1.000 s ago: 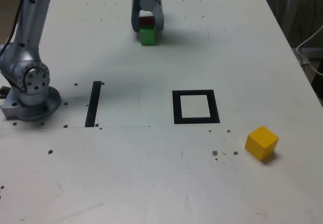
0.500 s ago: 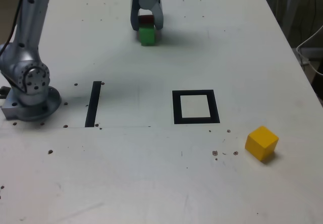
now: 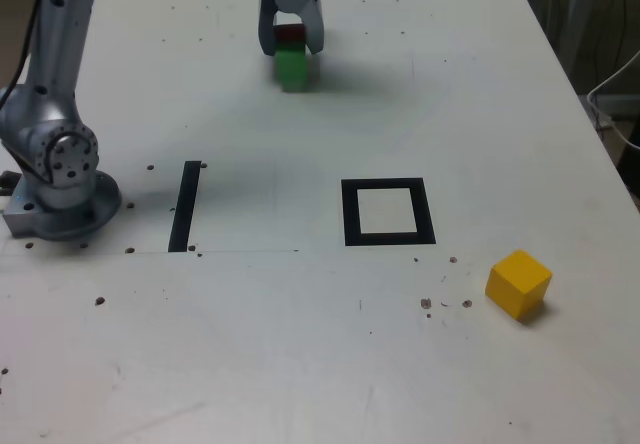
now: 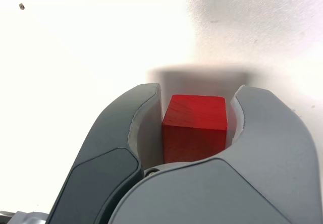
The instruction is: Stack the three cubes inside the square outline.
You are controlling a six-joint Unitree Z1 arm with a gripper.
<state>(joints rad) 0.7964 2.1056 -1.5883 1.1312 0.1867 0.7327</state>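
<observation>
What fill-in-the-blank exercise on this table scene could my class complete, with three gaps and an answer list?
1. The gripper is shut on the ______ cube.
2. In the exterior view, the green cube sits directly ______ the held cube.
3. The cube nearest the square outline is the ______ one, lying outside it on the table.

Missing words: red; below; yellow
</observation>
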